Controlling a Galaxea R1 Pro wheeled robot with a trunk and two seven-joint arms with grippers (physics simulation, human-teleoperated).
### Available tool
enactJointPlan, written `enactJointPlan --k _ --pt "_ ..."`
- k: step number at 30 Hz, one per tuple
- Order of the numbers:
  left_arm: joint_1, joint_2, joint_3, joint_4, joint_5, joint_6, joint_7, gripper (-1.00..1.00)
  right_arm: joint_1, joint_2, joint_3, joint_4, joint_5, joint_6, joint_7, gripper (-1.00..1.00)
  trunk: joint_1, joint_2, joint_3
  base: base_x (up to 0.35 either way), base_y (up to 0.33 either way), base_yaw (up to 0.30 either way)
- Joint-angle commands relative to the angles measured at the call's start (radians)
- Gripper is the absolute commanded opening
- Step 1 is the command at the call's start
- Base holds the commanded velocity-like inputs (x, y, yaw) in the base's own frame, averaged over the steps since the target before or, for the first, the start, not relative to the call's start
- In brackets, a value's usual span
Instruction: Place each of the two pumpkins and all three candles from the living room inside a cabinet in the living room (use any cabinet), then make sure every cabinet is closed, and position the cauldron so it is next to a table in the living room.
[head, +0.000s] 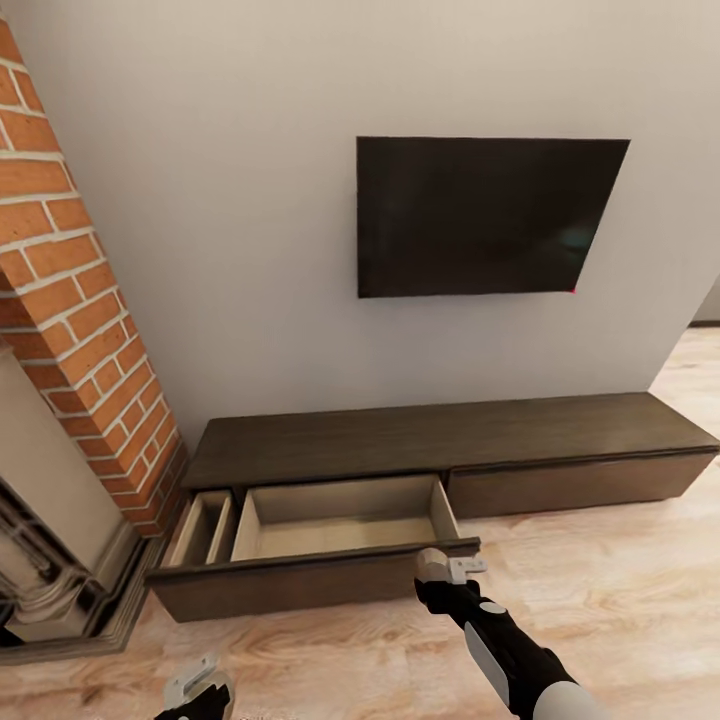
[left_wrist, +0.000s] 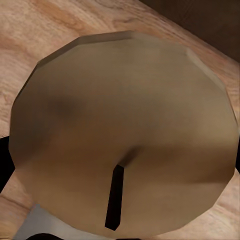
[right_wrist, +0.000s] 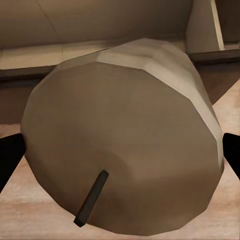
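Candle (right_wrist: 122, 145) clamped in R gripper (head: 440, 570) at open cabinet (head: 320, 545) drawer front; L gripper (head: 200, 690) gripping another candle (left_wrist: 125, 130).

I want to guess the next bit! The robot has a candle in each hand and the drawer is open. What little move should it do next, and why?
Probably ease the right gripper forward over the front panel of the open drawer. Its candle sits right at the drawer's front edge, not yet above the inside. The left gripper, holding the other candle, hangs further back.

A plain pale wall (head: 250, 200) carried a dark, wall-mounted television (head: 480, 215). A red brick chimney breast (head: 80, 330) stood at the left above an ornate beige fireplace surround (head: 50, 540). The floor (head: 620, 590) was light wood plank.
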Motion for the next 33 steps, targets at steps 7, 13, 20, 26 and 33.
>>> enactJointPlan --k 7,13,20,26,33 --pt "-0.001 0.001 -0.008 -0.002 0.006 0.003 0.009 -1.0 0.0 -0.001 0.004 -0.002 -0.01 0.004 -0.001 -1.0 0.0 -0.001 0.003 0.023 -0.159 0.247" --pt "0.0 0.002 -0.008 -0.002 0.005 0.002 0.009 -1.0 0.0 -0.001 0.004 -0.003 -0.005 0.004 0.003 -1.0 0.0 -0.001 0.003 0.204 -0.173 0.062" --pt "0.0 0.002 -0.007 -0.002 0.004 0.002 0.009 -1.0 0.0 -0.002 0.004 -0.002 0.023 0.003 0.007 -1.0 0.0 -0.001 0.003 0.126 -0.079 0.003" --pt "-0.001 0.002 -0.007 -0.002 0.004 0.003 0.009 -1.0 -0.001 -0.002 0.004 -0.006 0.024 0.002 0.009 -1.0 0.0 -0.001 0.003 0.192 0.118 0.0" --pt "-0.001 0.002 -0.007 -0.002 0.004 0.002 0.009 -1.0 0.0 -0.002 0.004 -0.011 0.024 0.005 0.008 -1.0 0.0 -0.001 0.003 0.068 0.04 0.0"
